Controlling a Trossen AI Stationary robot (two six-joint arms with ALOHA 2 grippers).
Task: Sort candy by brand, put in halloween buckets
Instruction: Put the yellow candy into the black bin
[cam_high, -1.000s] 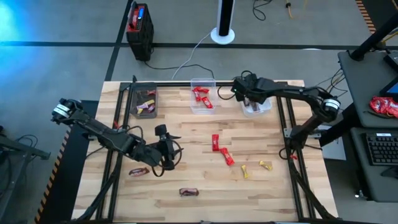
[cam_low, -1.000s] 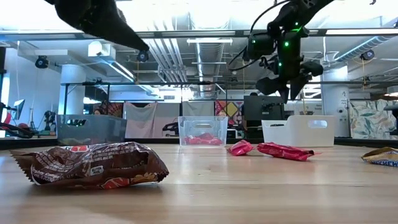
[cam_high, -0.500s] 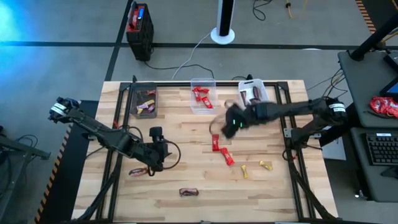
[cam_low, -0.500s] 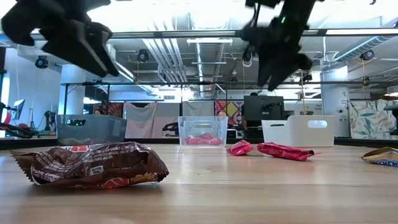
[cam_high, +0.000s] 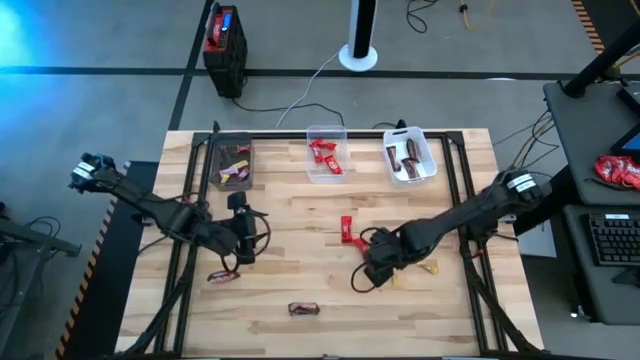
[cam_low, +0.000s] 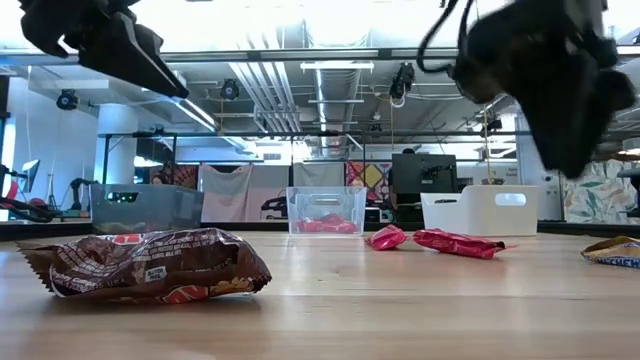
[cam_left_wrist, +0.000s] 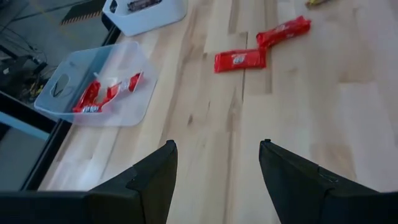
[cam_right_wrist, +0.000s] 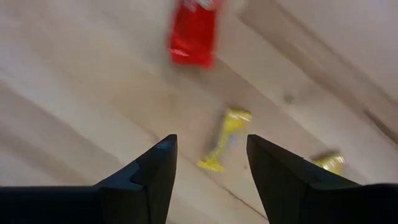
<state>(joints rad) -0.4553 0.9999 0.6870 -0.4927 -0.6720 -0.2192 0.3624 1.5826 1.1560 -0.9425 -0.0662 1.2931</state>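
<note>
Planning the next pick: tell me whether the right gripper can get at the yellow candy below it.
Probably yes. The right gripper hangs open over the yellow candy, with a red bar and another yellow piece near it.

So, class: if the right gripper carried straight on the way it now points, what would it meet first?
Most likely the yellow candy lying on the table. The right gripper is open and empty, with that piece between its fingers in the right wrist view; depth is unclear.

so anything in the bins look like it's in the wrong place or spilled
Nothing looks spilled. One oddity: the dark grey bin seems to hold mixed pieces, some yellowish and pink beside a dark one, while the clear bin holds only red bars and the white bin only dark brown bars. All three bins stand upright in a row.
</note>
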